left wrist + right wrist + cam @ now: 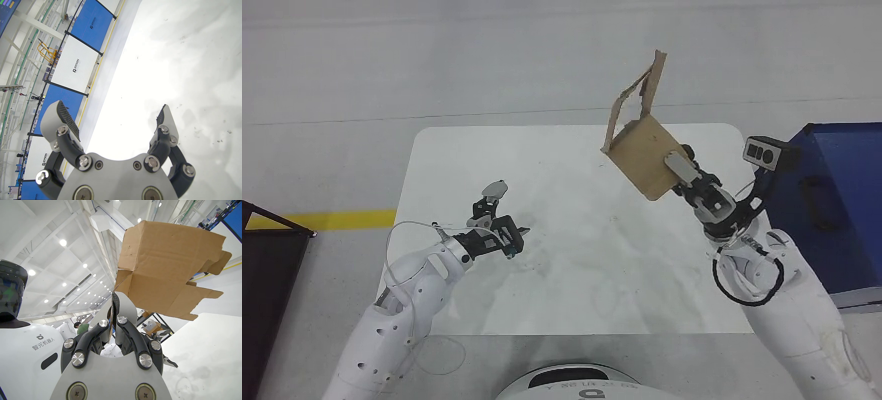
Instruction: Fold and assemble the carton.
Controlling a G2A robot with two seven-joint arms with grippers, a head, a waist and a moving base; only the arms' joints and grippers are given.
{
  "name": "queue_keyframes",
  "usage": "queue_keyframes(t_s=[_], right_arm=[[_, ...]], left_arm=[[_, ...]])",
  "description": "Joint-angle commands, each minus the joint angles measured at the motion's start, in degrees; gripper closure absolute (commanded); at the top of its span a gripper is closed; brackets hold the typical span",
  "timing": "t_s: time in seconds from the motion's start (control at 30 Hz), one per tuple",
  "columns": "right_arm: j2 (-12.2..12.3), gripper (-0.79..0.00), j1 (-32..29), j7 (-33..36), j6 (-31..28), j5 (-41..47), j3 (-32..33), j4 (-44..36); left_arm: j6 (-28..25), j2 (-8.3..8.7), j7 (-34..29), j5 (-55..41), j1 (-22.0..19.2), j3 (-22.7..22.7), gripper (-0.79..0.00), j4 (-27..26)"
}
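Aloft, carton (pixel 645 157) in right hand (pixel 680 168), left hand (pixel 113 108) apart.

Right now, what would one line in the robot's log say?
right gripper: shut on carton, lifted off table | left gripper: open, empty, over table | carton: flaps unfolded, not assembled

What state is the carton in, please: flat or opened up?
Partly opened: the carton shows panels meeting at a corner, flaps loose, pinched in the right claw.
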Motion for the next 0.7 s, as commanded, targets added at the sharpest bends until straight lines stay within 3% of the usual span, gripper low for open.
queue_keyframes(t_s=[0.0, 0.67], right_arm=[[-0.05, 0.0, -0.48, -0.63, -0.91, -0.37, 0.96, 0.55], [-0.08, 0.0, -0.77, -1.3, -1.14, -0.39, 1.51, 0.9]], left_arm=[[0.0, 0.0, 0.0, 0.0, 0.0, 0.0, -0.785, 0.0], [0.0, 0.0, 0.0, 0.0, 0.0, 0.0, -0.785, 0.0]])
